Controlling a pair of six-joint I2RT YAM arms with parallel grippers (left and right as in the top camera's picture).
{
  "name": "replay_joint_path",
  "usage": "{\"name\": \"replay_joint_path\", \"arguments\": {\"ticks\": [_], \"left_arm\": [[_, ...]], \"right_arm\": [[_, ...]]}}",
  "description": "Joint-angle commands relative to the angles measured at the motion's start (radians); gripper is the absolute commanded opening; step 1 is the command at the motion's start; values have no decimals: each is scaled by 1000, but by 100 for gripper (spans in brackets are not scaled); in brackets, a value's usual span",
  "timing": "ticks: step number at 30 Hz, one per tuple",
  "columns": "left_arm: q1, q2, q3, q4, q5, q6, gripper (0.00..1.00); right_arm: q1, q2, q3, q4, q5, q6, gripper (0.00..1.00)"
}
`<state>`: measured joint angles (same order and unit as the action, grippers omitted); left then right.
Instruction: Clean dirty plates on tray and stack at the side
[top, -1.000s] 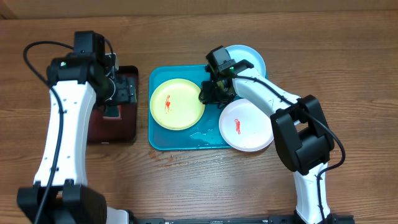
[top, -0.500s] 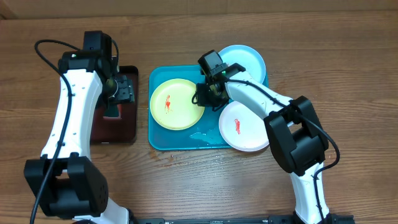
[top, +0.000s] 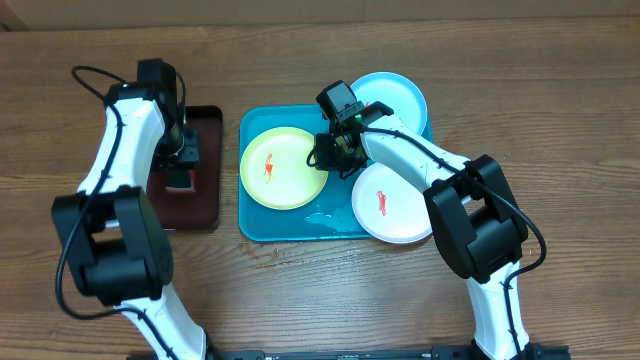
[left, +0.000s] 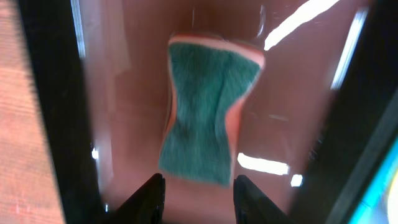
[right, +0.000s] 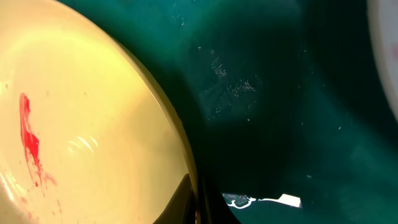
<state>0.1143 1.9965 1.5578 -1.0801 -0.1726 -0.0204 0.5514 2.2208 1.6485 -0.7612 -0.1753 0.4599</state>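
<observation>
Left pincer (left: 199, 182) hangs over the black tray (top: 205, 215) w/ the dark red inside, which sits toward the left edge of the table (top: 560, 290). Its fingers are partly open and closing. In the left wrist view a green sponge (left: 208, 115) w/ an orange rim lies flat on that red floor. The two fingertips (left: 152, 193) are still above the sponge, and afaict it's not pinched. Pic is kinda blurry tho.

Blue tray (top: 300, 225) is roughly mid-table. The yellow-green plate (top: 290, 180) lies flat in the tray's left half w/ a red smear (top: 269, 165) on it. The cyan plate (top: 400, 95) is at the tray's far right corner, poking over the rim toward the table's far edge. The white plate (top: 405, 215) is at the tray's near right corner, hanging over the rim toward the table's right and near edges, w/ a red streak (top: 381, 203) of its own.

Right pincer (top: 335, 157) is down at the right rim of the yellow-green plate, btw that plate and the other two. In the right wrist view the plate's rim runs diagonally, smear off to the left, dark teal tray floor on the right. One dark finger tip sits at the bottom, right against the rim. Its fingers are shut, but can't tell whether it's actually got hold of the rim.
</observation>
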Motion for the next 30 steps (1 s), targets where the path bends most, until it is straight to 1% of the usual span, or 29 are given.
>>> {"name": "replay_joint_path", "arguments": {"ticks": [1, 6, 9, 10, 12, 13, 14, 19, 22, 25, 30], "left_arm": [[10, 66, 17, 24, -22, 95, 36], [18, 148, 17, 59, -27, 97, 36], [19, 187, 17, 68, -46, 99, 33], [19, 195, 17, 71, -45, 106, 29], [19, 208, 17, 76, -45, 113, 19], [19, 208, 17, 80, -45, 114, 11], [19, 208, 17, 84, -45, 114, 4], [19, 206, 24, 83, -44, 114, 4], [19, 206, 53, 46, -33, 110, 4], [18, 206, 127, -25, 24, 110, 4], [16, 206, 353, -208, 176, 111, 4]], "right_arm": [[5, 37, 6, -6, 45, 8, 4], [5, 37, 6, -6, 45, 8, 4], [5, 37, 6, -6, 45, 8, 4], [5, 37, 6, -6, 45, 8, 4], [5, 37, 6, -6, 45, 8, 4], [5, 37, 6, -6, 45, 8, 4], [5, 37, 6, -6, 45, 8, 4], [5, 37, 6, -5, 45, 8, 4], [5, 37, 6, -5, 45, 8, 4], [5, 37, 6, -5, 44, 8, 4], [5, 37, 6, -10, 29, 8, 4]]}}
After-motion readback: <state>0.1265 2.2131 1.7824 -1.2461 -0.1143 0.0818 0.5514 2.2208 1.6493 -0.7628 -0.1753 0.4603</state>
